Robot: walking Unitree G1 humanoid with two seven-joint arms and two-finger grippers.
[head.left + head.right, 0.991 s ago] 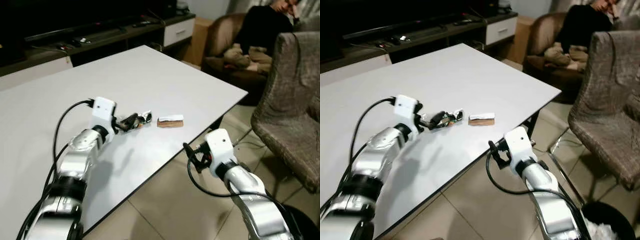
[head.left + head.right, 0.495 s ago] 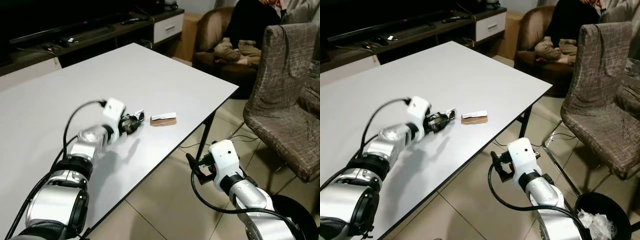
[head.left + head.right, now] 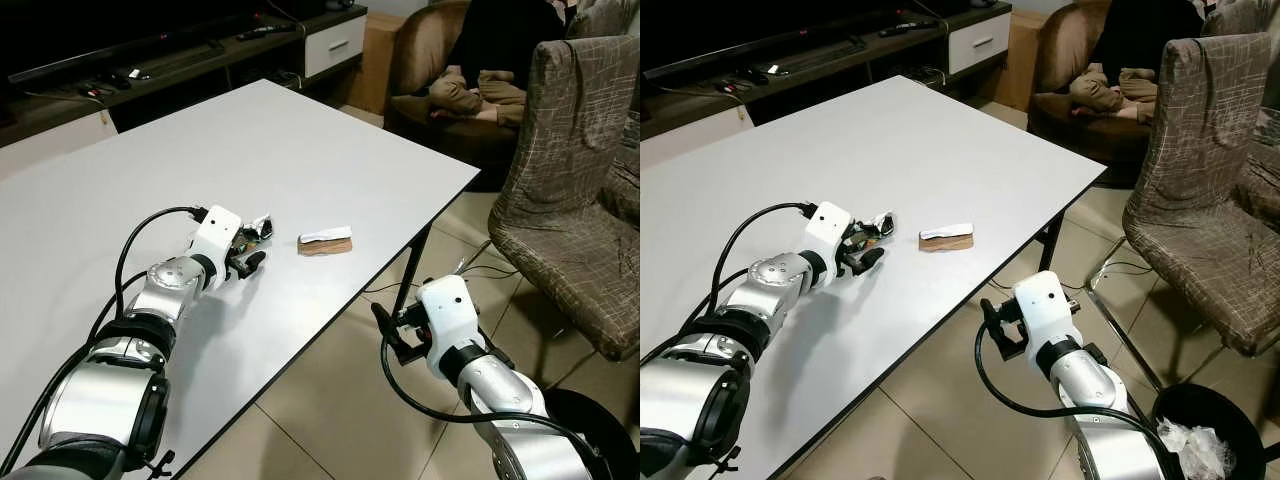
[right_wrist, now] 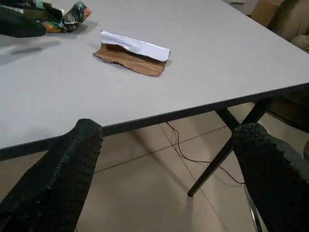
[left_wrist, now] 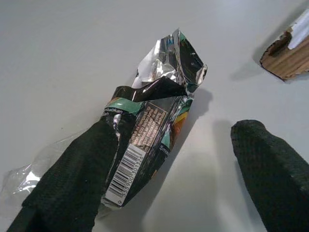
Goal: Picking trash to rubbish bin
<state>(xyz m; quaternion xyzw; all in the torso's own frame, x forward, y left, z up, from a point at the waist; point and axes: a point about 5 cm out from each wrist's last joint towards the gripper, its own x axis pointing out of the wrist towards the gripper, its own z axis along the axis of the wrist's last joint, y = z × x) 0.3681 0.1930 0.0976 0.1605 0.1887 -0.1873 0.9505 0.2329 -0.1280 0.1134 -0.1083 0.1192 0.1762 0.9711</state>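
A crumpled foil snack wrapper point(image 5: 154, 111) lies on the white table point(image 3: 300, 130), with a scrap of clear film beside it. My left gripper point(image 3: 245, 262) is down at the wrapper and open. One black finger point(image 5: 77, 179) rests along the wrapper's side and the other stands apart on the bare table. A torn piece of brown cardboard with white paper point(image 3: 325, 241) lies just to the right. My right gripper point(image 3: 392, 335) hangs open beside the table's near edge, holding nothing. The black rubbish bin point(image 3: 1200, 440), with white trash in it, stands on the floor at the lower right.
A patterned grey chair point(image 3: 580, 180) stands right of the table, over tiled floor with cables. A person point(image 3: 490, 60) sits on a brown sofa at the back right. A dark TV console point(image 3: 150, 70) runs along the back.
The camera has shifted a little. My left gripper has come down slightly toward the table and its fingers now straddle the wrapper. The right arm hangs much as before.
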